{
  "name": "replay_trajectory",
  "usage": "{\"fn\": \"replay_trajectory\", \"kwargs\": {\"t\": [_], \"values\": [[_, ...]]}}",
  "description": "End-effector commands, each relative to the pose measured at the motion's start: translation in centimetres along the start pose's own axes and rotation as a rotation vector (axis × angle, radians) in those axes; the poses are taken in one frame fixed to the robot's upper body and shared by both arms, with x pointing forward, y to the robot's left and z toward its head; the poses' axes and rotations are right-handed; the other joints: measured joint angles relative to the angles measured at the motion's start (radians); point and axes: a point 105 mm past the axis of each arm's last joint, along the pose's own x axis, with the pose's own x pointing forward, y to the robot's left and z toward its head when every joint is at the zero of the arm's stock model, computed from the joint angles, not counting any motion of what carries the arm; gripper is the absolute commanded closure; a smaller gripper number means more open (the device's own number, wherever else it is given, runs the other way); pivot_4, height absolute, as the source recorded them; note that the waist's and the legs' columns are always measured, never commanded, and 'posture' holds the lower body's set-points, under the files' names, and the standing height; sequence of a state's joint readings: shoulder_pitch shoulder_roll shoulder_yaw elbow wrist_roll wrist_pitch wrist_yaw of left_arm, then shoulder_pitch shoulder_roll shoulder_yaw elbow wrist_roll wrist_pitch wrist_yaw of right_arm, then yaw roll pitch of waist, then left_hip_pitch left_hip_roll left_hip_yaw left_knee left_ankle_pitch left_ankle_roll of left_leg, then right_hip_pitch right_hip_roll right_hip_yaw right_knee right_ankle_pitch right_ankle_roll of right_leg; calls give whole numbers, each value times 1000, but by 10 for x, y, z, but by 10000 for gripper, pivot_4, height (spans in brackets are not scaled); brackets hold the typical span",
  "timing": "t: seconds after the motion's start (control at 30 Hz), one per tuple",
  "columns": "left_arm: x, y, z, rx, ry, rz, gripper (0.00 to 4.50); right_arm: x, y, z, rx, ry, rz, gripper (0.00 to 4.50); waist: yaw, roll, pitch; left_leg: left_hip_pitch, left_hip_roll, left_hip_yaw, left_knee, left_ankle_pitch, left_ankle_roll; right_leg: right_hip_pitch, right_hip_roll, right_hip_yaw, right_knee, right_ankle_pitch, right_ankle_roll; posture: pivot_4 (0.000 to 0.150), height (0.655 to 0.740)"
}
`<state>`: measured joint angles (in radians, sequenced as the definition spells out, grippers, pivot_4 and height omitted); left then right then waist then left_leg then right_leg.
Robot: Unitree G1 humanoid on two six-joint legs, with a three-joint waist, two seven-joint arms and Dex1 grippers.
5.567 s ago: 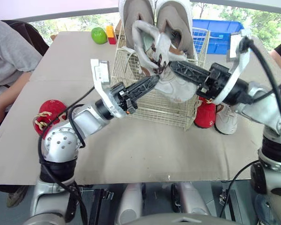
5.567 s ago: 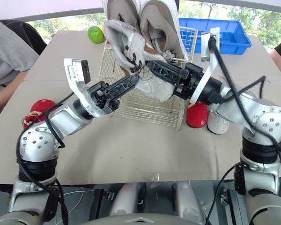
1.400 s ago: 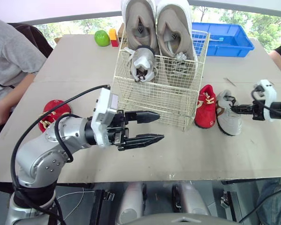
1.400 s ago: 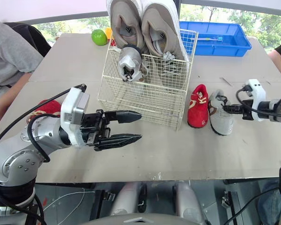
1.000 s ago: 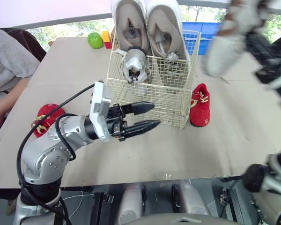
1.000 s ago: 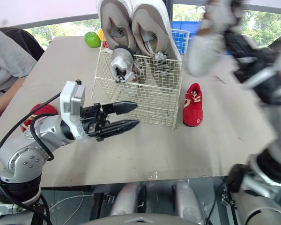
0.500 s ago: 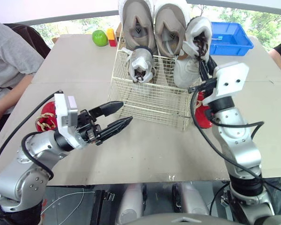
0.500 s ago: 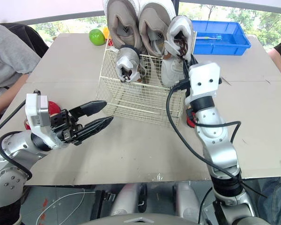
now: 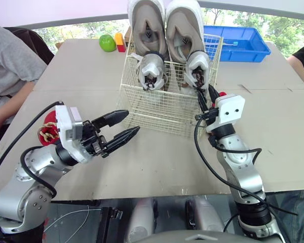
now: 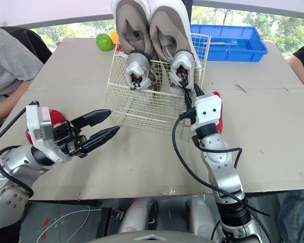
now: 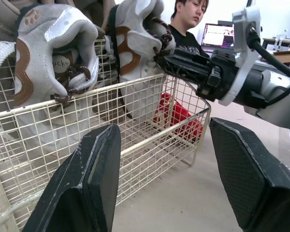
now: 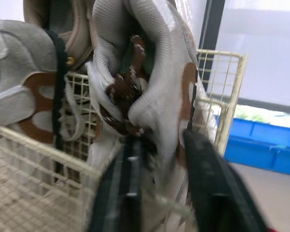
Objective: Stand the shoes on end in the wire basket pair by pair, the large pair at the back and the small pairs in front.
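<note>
Grip on the collar of the small grey shoe (image 9: 197, 68) lets the right hand (image 9: 206, 98) stand it on end at the front of the wire basket (image 9: 157, 109), beside its mate (image 9: 152, 71) and ahead of the large pair (image 9: 182, 28); the left hand (image 9: 132, 121) hovers partly open before the basket.

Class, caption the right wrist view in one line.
Right gripper grips small grey shoe standing in wire basket.
</note>
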<state>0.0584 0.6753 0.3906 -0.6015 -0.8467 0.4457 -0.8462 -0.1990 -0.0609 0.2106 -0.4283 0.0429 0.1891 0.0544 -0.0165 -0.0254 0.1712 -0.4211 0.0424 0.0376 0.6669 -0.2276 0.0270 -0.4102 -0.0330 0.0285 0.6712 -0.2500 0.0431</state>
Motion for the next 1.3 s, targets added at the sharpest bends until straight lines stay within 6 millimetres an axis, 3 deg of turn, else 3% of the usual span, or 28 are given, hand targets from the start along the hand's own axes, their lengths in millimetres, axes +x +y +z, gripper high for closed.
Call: {"fn": "replay_trajectory", "kwargs": {"t": [0.03, 0.23, 0.4, 0.53, 0.63, 0.7, 0.87, 0.93, 1.07, 1.3], "values": [[-1, 1, 2, 19, -8, -2, 13146, -12, -2, -1, 86, 56, 77, 19116, 0, 0, 0, 0, 0, 0, 0, 0, 0, 0, 0, 0, 0, 0, 0, 1500, 7400], [-2, 6, -3, -18, -15, 41, 13146, -32, -9, 12, 43, 89, 220, 19116, 2, 0, 0, 1, 0, 1, -1, 0, 0, 0, -1, 0, 0, 0, 0, 1500, 7400], [-16, 28, -5, -55, -63, 269, 13146, -56, 0, 33, -17, 82, 559, 19116, 2, 1, 1, 1, 0, 3, -2, 0, 0, 0, -1, 2, -1, 0, 0, 1500, 7400], [-46, 44, -9, -64, -85, 539, 13146, -61, 3, 40, -50, 93, 762, 19116, -2, 0, 1, 1, 1, 3, -3, 0, 0, 0, 0, 2, -2, 0, 0, 1500, 7400], [-79, 53, -12, -43, -103, 806, 13146, -64, 10, 37, -75, 117, 918, 10169, 1, -1, 2, 2, 1, 4, -4, 0, 0, 0, 0, 3, -2, 0, 0, 1500, 7400], [-95, 53, -13, -26, -101, 927, 13146, -63, 14, 39, -67, 107, 966, 272, 4, -2, 1, 2, 1, 4, -4, 0, 0, 0, 0, 3, -3, 0, 0, 1500, 7400], [-140, 36, -30, -38, -25, 1230, 13146, -56, 24, 47, -5, 53, 1058, 272, 3, -4, 0, 1, 1, 5, -4, -1, 1, 1, -2, 4, -7, 0, 0, 1500, 7400], [-155, 32, -36, -1, 36, 1322, 13146, -62, 25, 43, -3, 71, 1100, 272, 4, -6, 0, 1, 1, 7, -4, -1, 2, 1, -2, 5, -8, 0, 0, 1500, 7400], [-167, 34, -50, 10, 123, 1381, 13146, -66, 23, 39, -17, 87, 1109, 272, 12, -6, -1, 1, 0, 6, -4, -2, 3, 1, -2, 3, -9, 0, 0, 1500, 7400], [-156, 53, -79, -25, 206, 1338, 13146, -67, 20, 36, -36, 99, 1094, 272, 6, -7, -1, 1, 1, 7, -4, -2, 3, 0, -4, 4, -9, 0, -1, 1500, 7400]]}}
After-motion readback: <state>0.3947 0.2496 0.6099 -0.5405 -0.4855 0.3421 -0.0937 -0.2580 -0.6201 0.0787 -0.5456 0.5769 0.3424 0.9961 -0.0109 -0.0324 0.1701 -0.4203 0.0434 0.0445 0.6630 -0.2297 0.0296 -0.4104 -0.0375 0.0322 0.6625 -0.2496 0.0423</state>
